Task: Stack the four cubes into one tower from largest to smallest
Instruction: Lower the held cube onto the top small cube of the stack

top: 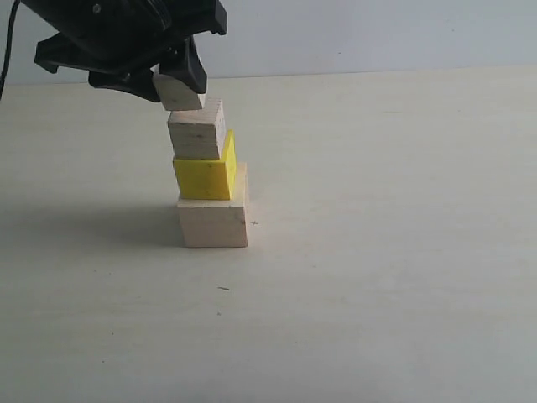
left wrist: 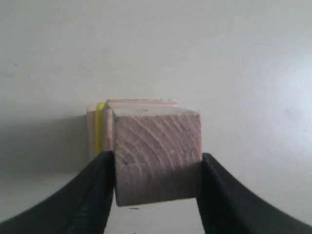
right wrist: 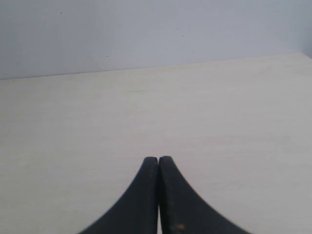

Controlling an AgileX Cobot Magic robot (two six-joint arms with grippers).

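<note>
On the table stands a tower of three cubes: a large pale wood cube at the bottom, a yellow cube on it, and a smaller wood cube on top. My left gripper is shut on the smallest wood cube, which sits tilted at the top cube's upper left edge. In the left wrist view the smallest cube is clamped between both fingers, with the tower beneath it. My right gripper is shut on nothing, over bare table.
The pale table stretches round the tower, with a small dark speck in front of it. A light wall rises behind the far edge.
</note>
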